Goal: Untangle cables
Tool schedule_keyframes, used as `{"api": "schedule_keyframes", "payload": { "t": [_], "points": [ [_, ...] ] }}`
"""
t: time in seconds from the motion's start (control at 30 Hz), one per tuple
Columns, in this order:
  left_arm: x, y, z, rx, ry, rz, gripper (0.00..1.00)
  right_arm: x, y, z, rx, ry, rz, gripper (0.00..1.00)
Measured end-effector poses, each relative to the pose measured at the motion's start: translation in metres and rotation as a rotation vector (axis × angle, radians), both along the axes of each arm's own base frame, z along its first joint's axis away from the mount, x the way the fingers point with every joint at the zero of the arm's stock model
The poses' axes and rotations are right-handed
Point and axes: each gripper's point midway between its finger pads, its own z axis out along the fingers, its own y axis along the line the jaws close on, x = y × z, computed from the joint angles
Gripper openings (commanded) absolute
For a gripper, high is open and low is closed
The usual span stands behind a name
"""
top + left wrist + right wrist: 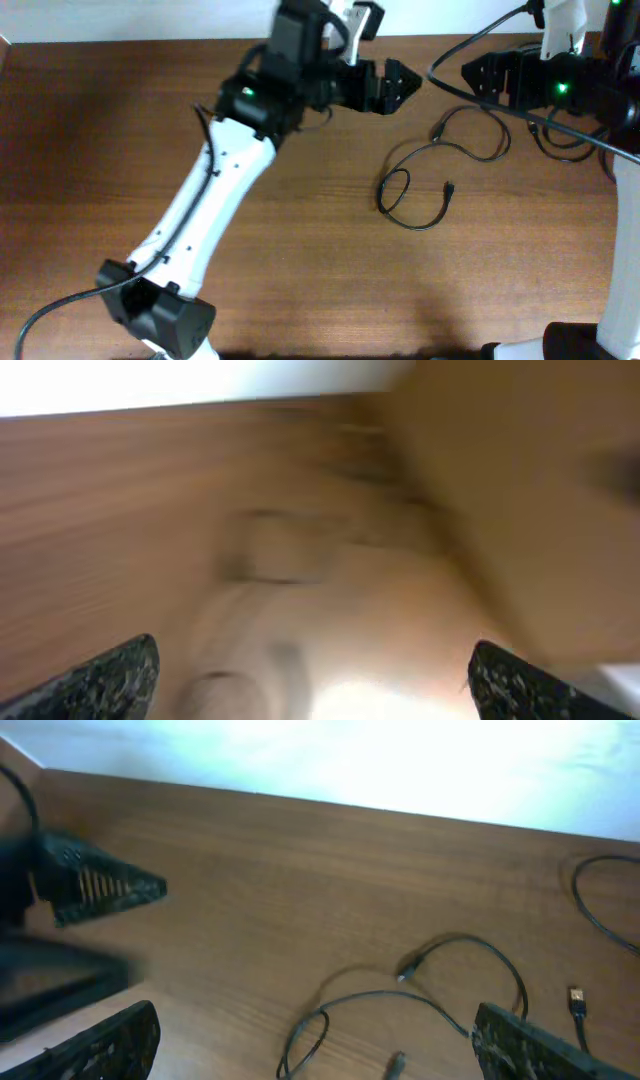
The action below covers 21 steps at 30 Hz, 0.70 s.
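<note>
Cables [448, 190] lie in loose loops right of centre on the wooden table [320, 280]. Left gripper [400, 85], upper centre, fingers spread, empty. Right gripper [472, 80], upper right, likewise spread and empty.

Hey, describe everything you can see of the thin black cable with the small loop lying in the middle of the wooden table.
The thin black cable is one flexible, rubbery-looking cord with a small plug at each end. It lies slack and flat on the brown wooden table, winding in open curves and crossing itself once in a small loop at one bend. Neither the left gripper nor the right gripper touches it.
</note>
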Motion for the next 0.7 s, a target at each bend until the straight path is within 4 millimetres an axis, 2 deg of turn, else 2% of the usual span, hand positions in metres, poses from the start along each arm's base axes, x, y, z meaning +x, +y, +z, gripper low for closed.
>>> {"api": "schedule_keyframes", "payload": {
  "t": [0.07,0.17,0.2,0.23,0.3,0.33,0.4,0.47,0.53,0.6,0.63,0.7],
  "points": [
    [0.015,0.005,-0.031,0.158,-0.004,0.200,0.99,0.000,-0.002,-0.001,0.001,0.005,-0.016,0.99],
    [0.017,-0.012,-0.071,0.289,-0.007,0.283,1.00,0.001,-0.004,-0.001,-0.005,0.007,-0.026,0.99],
    [0.017,-0.016,-0.083,0.315,0.008,0.289,0.91,0.001,-0.005,-0.002,-0.011,0.008,-0.031,0.99],
    [0.016,-0.017,-0.107,0.364,0.050,0.300,0.86,0.001,-0.007,-0.003,-0.021,0.011,-0.043,0.99],
    [0.014,-0.015,-0.137,0.424,0.109,0.315,0.84,0.001,-0.011,-0.004,-0.035,0.013,-0.058,0.99],
    [0.007,-0.009,-0.166,0.485,0.188,0.333,0.79,0.002,-0.012,-0.004,-0.040,0.013,-0.064,0.99],
    [-0.006,-0.001,-0.198,0.564,0.278,0.350,0.78,0.001,-0.013,-0.005,-0.045,0.018,-0.068,0.99],
    [-0.027,0.002,-0.227,0.656,0.361,0.339,0.79,0.001,-0.014,-0.006,-0.048,0.020,-0.071,0.99],
    [-0.043,-0.005,-0.233,0.692,0.375,0.314,0.82,0.000,-0.014,-0.006,-0.048,0.024,-0.071,0.99],
    [-0.062,-0.026,-0.233,0.700,0.354,0.264,0.82,-0.002,-0.014,-0.008,-0.048,0.036,-0.071,0.99],
    [-0.077,-0.041,-0.233,0.707,0.339,0.223,0.86,-0.004,-0.014,-0.011,-0.048,0.050,-0.071,0.99],
    [-0.097,-0.059,-0.233,0.714,0.322,0.175,0.87,-0.006,-0.014,-0.012,-0.049,0.060,-0.071,0.99]
  ]
}}
